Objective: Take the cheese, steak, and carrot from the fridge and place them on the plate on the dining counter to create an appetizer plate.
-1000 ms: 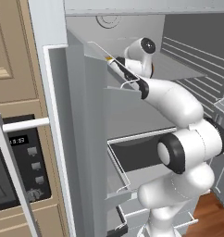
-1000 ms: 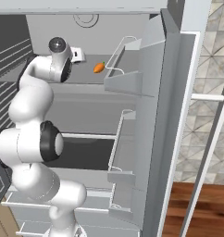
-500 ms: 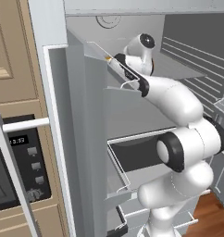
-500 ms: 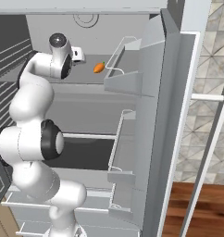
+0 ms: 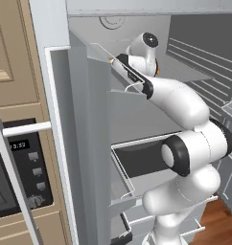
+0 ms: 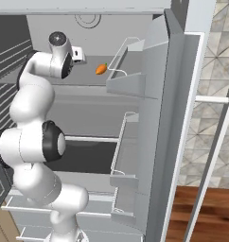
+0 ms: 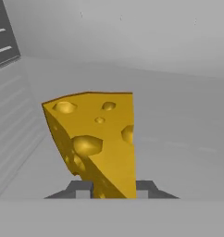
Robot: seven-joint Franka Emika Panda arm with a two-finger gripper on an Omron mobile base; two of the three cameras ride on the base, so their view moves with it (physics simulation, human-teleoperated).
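Note:
In the hand view a yellow wedge of cheese with holes stands upright on the grey upper shelf of the fridge. My gripper is shut on the cheese, one dark fingertip pressed to each side of its lower end. The arm reaches deep into the top of the fridge. A small orange carrot lies on the same shelf, to the right of my hand in the right base view. The steak, the plate and the dining counter are out of view.
Both fridge doors stand open, their wire-railed shelves close on either side of the arm. A black built-in oven sits to the left behind a white handle. Lower grey shelves and drawers lie beneath the arm.
The jaws have closed from wide open onto the cheese. The arm has hardly moved, and the carrot lies where it was.

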